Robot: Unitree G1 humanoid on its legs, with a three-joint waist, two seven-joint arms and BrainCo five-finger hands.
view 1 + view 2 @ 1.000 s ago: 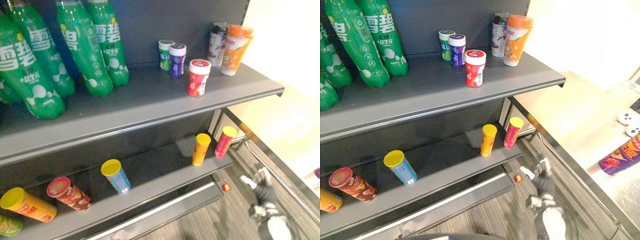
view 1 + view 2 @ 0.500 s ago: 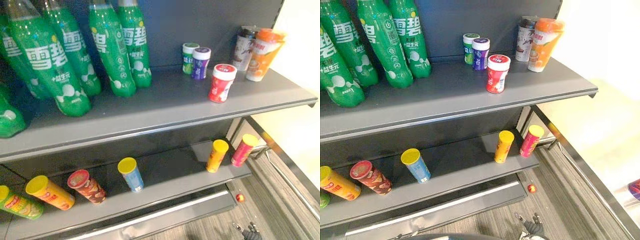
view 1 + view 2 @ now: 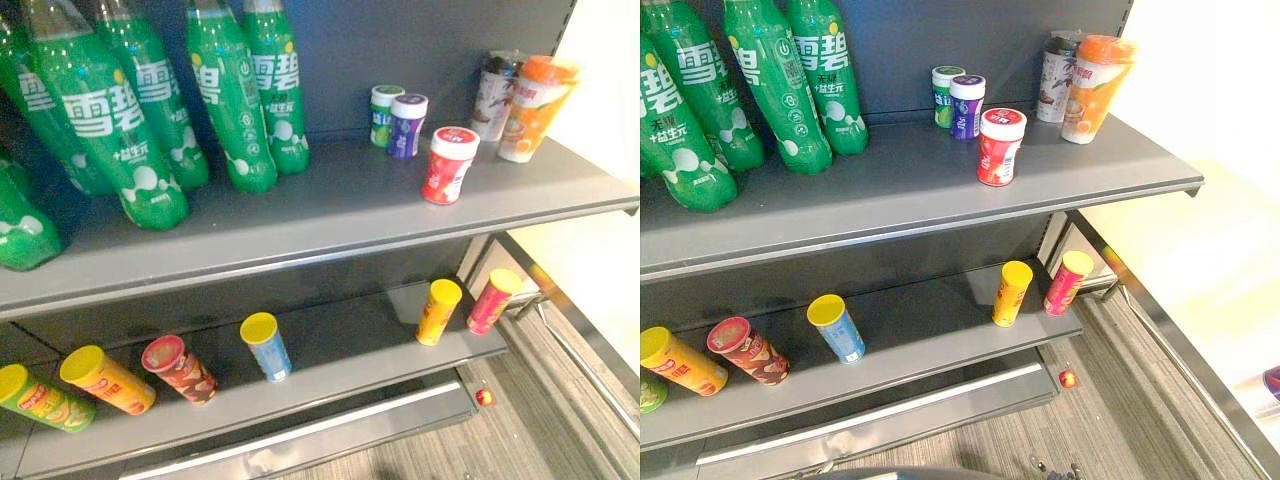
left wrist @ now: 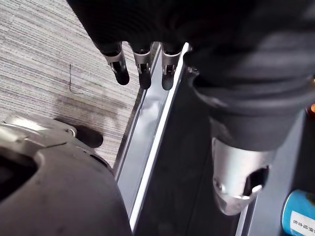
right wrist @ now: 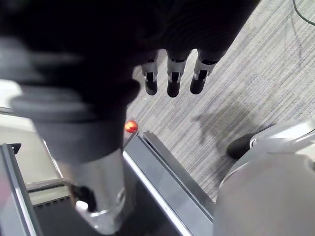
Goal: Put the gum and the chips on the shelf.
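Lowered since a second ago: right hand [image 5: 172,81], then raised at the lower right of the eye views near the small red ball [image 3: 485,396], now hanging over the grey carpet [image 5: 246,59] by the foot of the shelf unit, fingers straight and loose, thumb apart, nothing held. Shifted as well, the whole head view, from a move of the camera and not of the goods. Left hand [image 4: 142,69] likewise slack and empty, fingers straight, pointing down at the silver rail [image 4: 147,128] along the shelf base.

Gum on the upper shelf [image 3: 330,225]: red gum bottle [image 3: 449,165] with a white-rimmed red lid, upright, toward the front right and apart from the rest; green gum bottle [image 3: 383,115] and purple gum bottle [image 3: 406,125] just beside each other at the back wall. Right of those, orange drink cup [image 3: 533,110] and a darker cup [image 3: 492,92] in the corner; left of them, a row of green soda bottles [image 3: 235,100].

Chips on the lower shelf [image 3: 340,345], all tall tubes with round lids toward the camera: yellow can [image 3: 438,312] and pink can [image 3: 491,302] with yellow lid near the right end, just beside each other; blue can [image 3: 266,347] with yellow lid in the middle, seen also past the left thumb; red can [image 3: 180,369], orange can [image 3: 106,380] and green can [image 3: 45,399] toward the left end.
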